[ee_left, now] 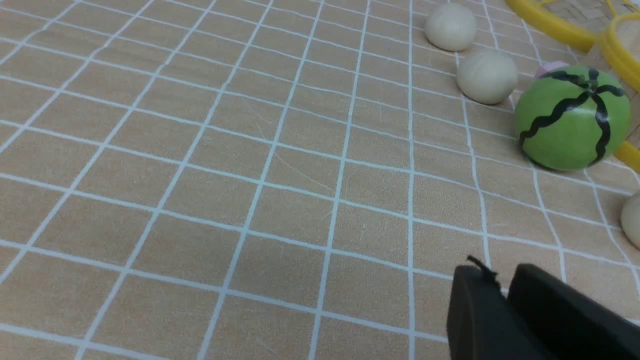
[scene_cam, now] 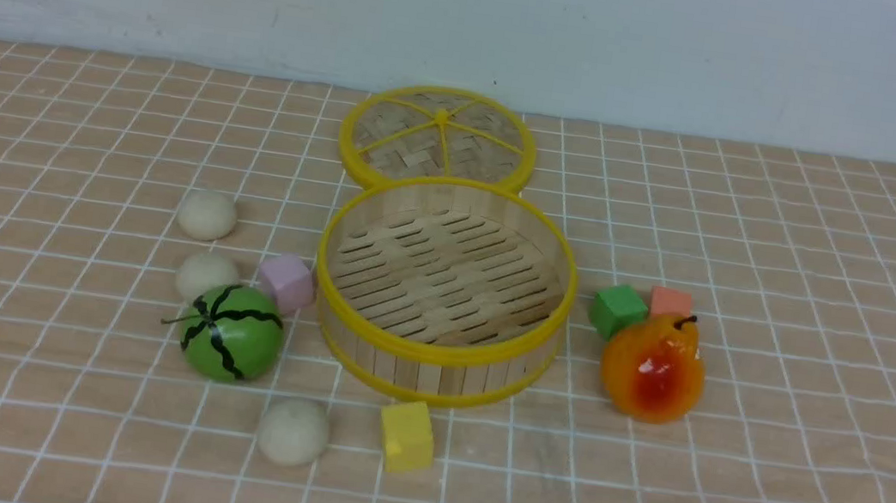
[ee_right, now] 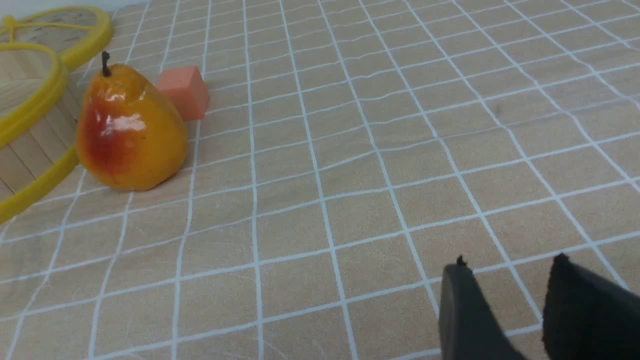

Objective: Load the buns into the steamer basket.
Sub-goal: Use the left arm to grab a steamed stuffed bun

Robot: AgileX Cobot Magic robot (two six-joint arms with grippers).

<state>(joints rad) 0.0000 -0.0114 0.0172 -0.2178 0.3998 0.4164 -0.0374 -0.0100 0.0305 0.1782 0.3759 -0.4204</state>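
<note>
Although neither arm shows in the front view, it alone takes in the whole layout: the steamer basket (scene_cam: pixel 434 356) stands empty mid-table, its lid (scene_cam: pixel 438 139) lying flat behind it and touching its rim. On the table to its left are the far bun (scene_cam: pixel 207 215), the middle bun (scene_cam: pixel 206 275) just behind the watermelon toy (scene_cam: pixel 232 333), and the near bun (scene_cam: pixel 294 431) beside a yellow cube (scene_cam: pixel 406 436). A pear (scene_cam: pixel 653 369) sits to its right.

From the left wrist, the left gripper (ee_left: pixel 502 287) appears, jaws drawn together to a slit and holding nothing, well apart from the far bun (ee_left: pixel 450 26) and middle bun (ee_left: pixel 487 76); the near bun (ee_left: pixel 632 220) is cut by the frame edge.

From the right wrist, the right gripper (ee_right: pixel 510 270) stands parted and empty over bare cloth, away from the pear (ee_right: pixel 130 132) and the basket wall (ee_right: pixel 20 160); no bun appears.
</note>
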